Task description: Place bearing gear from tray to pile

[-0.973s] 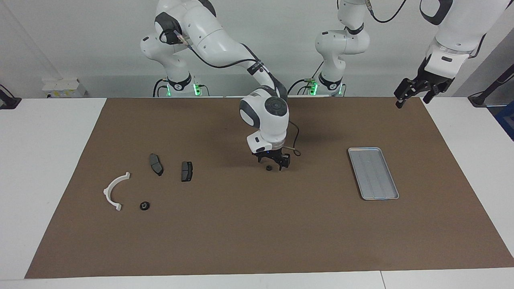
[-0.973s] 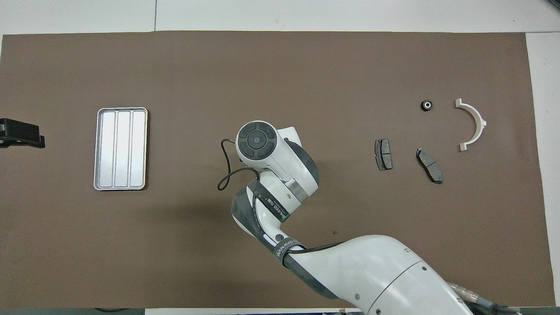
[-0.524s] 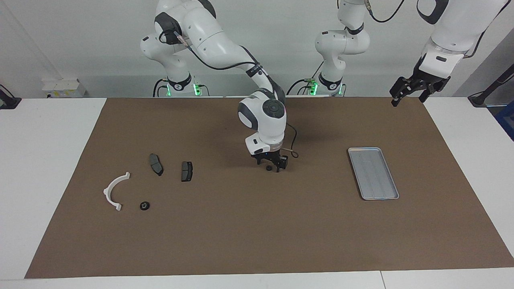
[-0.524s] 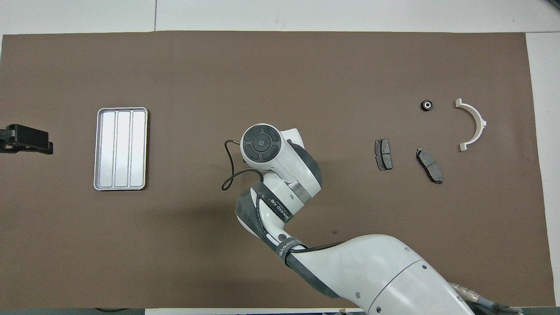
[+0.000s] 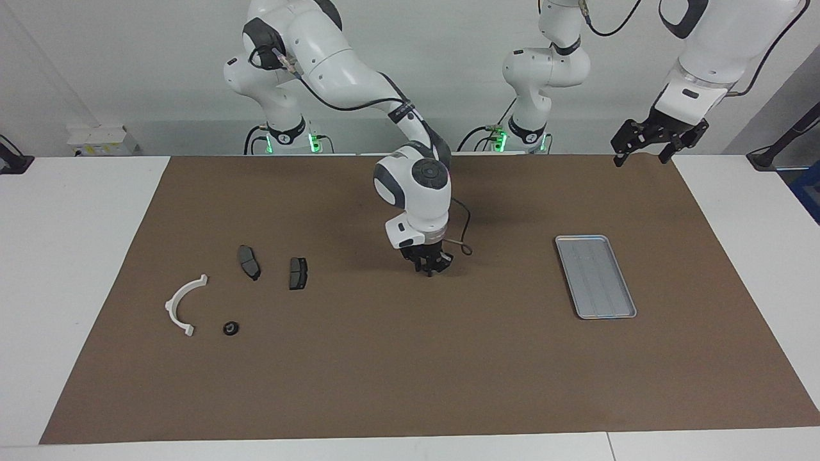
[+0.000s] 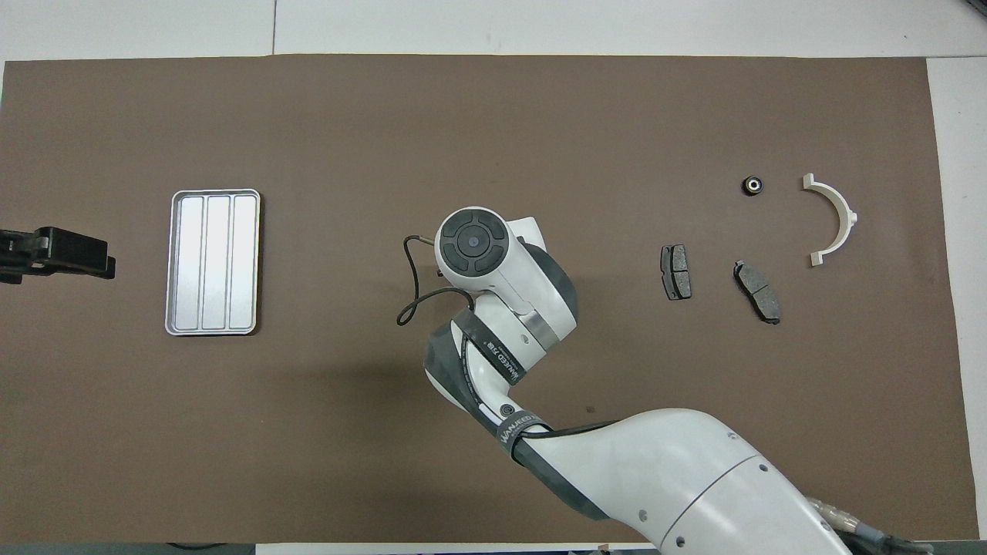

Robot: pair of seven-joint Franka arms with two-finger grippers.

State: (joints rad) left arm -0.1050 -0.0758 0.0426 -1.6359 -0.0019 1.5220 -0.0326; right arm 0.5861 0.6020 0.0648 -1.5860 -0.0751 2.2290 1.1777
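A: So, where's my right hand [image 5: 430, 271]?
B: Down at the brown mat [image 5: 410, 358] in the middle of the desk [image 5: 83, 256], between the tray [image 5: 595, 276] and the pile, fingertips pinched together. A bearing gear sat there, but the fingers cover that spot; I can't tell whether it's gripped.
A: From overhead I only see the wrist above it. And the left hand [image 5: 642, 147]?
B: Fingers spread, holding nothing, up in the air over the mat's edge toward the left arm's end, waiting.
A: The tray?
B: I see only its ribbed floor.
A: The pile?
B: White bracket [image 5: 183, 304], two brake pads [image 5: 248, 262] [image 5: 297, 273], and another small black gear [image 5: 230, 328] just beside the bracket, farther from the robots than the pads.
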